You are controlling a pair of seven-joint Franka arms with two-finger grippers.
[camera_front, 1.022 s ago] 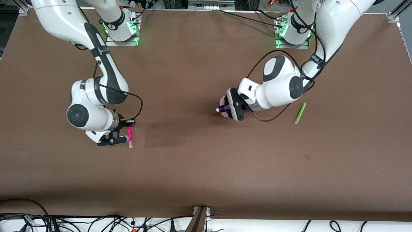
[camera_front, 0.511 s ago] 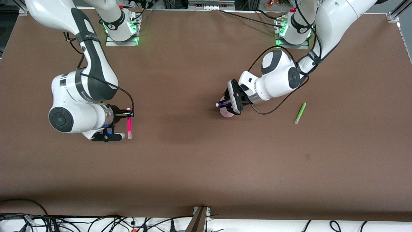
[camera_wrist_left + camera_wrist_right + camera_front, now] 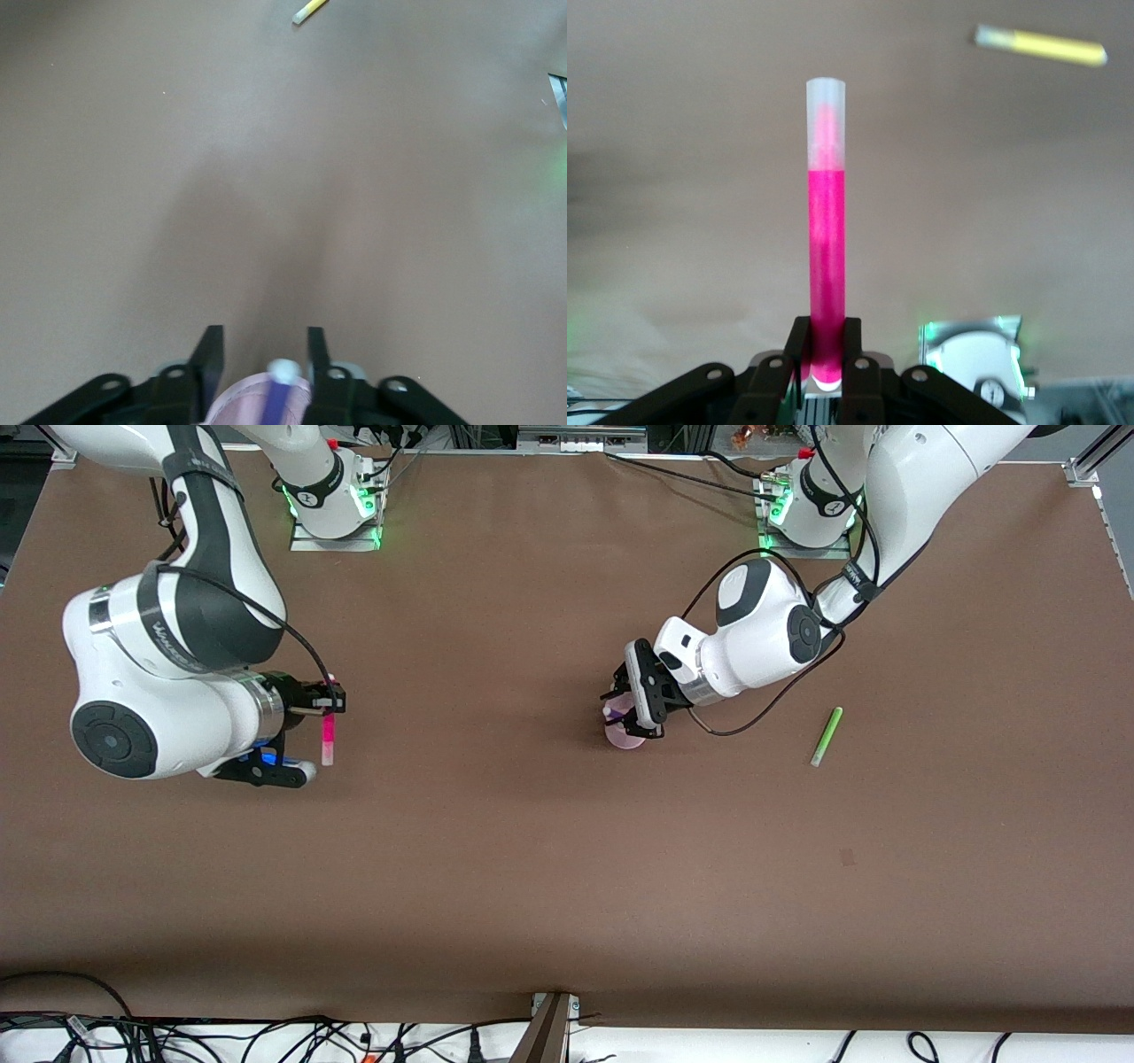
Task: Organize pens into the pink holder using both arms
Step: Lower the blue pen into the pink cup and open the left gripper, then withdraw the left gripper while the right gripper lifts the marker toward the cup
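The pink holder (image 3: 627,736) stands mid-table, and its rim (image 3: 252,400) shows in the left wrist view. A purple pen (image 3: 282,394) stands in it, pale tip up. My left gripper (image 3: 617,710) (image 3: 264,335) is over the holder, open, with a gap on each side of the pen. My right gripper (image 3: 330,707) (image 3: 826,326) is shut on the end of a magenta pen (image 3: 328,732) (image 3: 826,239), held above the table toward the right arm's end. A green pen (image 3: 826,737) lies flat toward the left arm's end. A yellow pen (image 3: 1041,44) (image 3: 310,11) lies on the table, seen only in the wrist views.
Both arm bases (image 3: 337,500) (image 3: 806,514) stand with green lights along the edge farthest from the front camera. Cables and a metal bracket (image 3: 549,1032) run along the nearest edge. Brown tabletop (image 3: 567,868) spreads between the arms.
My left gripper has opened and let go of the purple pen, which has dropped into the holder. My right arm has lifted the magenta pen off the table and drawn back.
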